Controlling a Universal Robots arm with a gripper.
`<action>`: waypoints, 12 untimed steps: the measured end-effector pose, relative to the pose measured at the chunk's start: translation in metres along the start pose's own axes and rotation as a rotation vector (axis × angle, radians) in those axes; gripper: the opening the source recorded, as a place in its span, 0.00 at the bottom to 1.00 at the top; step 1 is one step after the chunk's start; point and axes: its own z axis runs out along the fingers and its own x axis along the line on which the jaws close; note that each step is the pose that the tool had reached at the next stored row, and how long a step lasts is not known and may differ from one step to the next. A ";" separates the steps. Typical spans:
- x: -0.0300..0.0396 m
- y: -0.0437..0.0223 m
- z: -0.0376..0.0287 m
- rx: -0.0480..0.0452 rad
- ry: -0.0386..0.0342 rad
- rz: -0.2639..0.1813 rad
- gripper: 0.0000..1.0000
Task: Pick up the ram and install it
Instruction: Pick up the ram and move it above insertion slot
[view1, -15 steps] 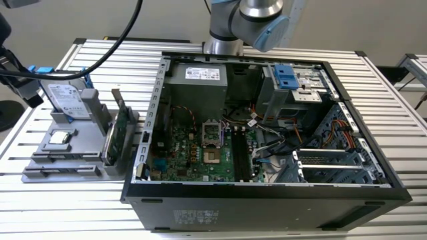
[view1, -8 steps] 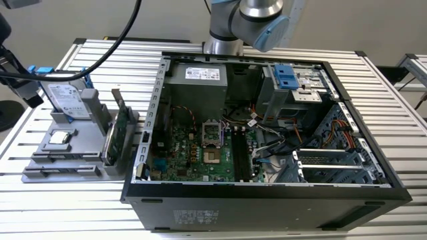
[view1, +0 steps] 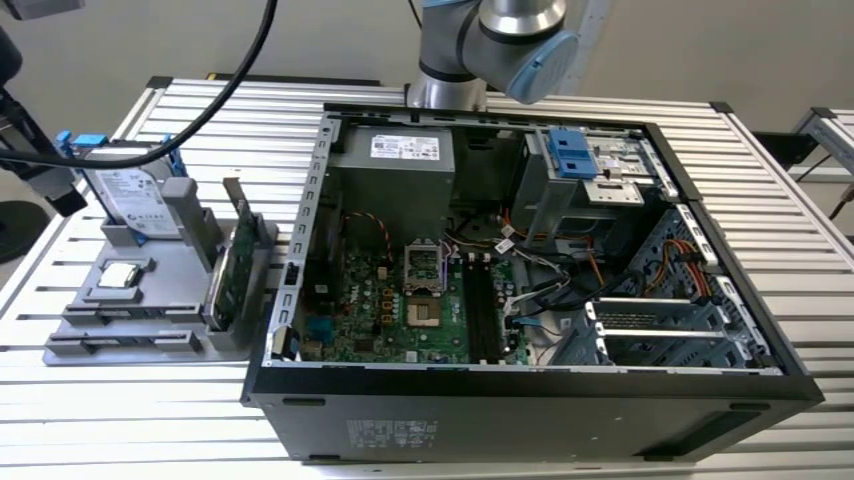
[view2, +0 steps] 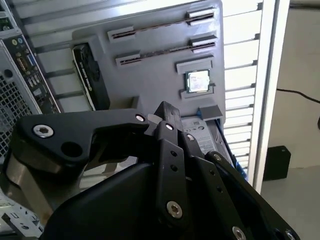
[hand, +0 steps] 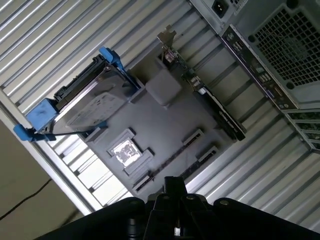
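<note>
Desk (view1: 781, 200) is slatted aluminium profile, with another like it (view1: 830, 130) at the exterior view's right edge. Plain pale wall (view1: 694, 50) behind. Pale floor (view2: 295, 210) in the second wrist view, with a small black box (view2: 276, 162) standing on it.

Open PC case (view1: 534, 400) sits mid-desk in the exterior view. Grey holder (view1: 147, 300) lies beside it at the exterior view's left and carries a hard drive with blue rails (view1: 127, 195), a CPU chip (view1: 123, 275) and an upright expansion card (view1: 240, 270).

Ram (view2: 165, 50) stands on edge in a holder slot, with a similar stick in the slot alongside.

Arm (view1: 494, 40) enters at the top centre. Pincer (hand: 170, 186) hangs over the holder, clear of the ram. It looks closed together, with nothing in it.
</note>
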 end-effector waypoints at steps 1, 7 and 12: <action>0.0001 -0.0001 0.0000 0.0000 -0.0004 0.008 0.00; 0.0007 -0.0006 0.0002 -0.0002 -0.0027 0.057 0.00; 0.0012 -0.0012 0.0003 -0.0004 -0.0048 0.099 0.00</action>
